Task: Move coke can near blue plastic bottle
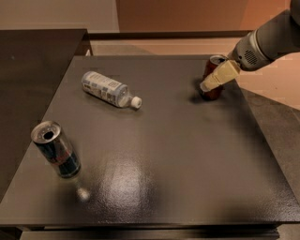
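Your gripper is right against the upright coke can, back right on the dark worktop. Blue plastic bottle lies on its side back left, well apart from it. Dark blue-and-silver can stands front left.

Grey cylindrical arm, silver wrist with perforated patch; cream tapered hand at upper right

counter: dark grey, soft glare near front edge | left: second dark surface just beside | behind: beige floor, orange-brown wall | gripper: over far right corner of counter
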### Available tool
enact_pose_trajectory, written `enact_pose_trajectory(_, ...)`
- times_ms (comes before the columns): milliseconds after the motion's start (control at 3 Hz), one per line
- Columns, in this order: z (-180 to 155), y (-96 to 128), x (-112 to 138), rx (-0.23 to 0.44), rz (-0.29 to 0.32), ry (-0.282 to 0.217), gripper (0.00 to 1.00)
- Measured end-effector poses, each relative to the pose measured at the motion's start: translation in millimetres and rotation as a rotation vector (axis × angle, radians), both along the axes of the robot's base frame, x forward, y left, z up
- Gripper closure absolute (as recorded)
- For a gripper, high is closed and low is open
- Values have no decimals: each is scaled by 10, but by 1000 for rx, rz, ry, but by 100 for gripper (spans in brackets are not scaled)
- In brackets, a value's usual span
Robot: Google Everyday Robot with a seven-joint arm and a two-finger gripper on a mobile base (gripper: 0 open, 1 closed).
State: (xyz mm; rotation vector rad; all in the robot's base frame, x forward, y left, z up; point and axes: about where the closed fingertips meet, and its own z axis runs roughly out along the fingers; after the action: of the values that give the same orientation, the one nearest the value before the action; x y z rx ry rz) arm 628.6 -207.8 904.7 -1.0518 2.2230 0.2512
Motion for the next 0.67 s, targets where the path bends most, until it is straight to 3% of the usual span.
enact_pose_trajectory(667,41,6,121,38,-3,-9,63)
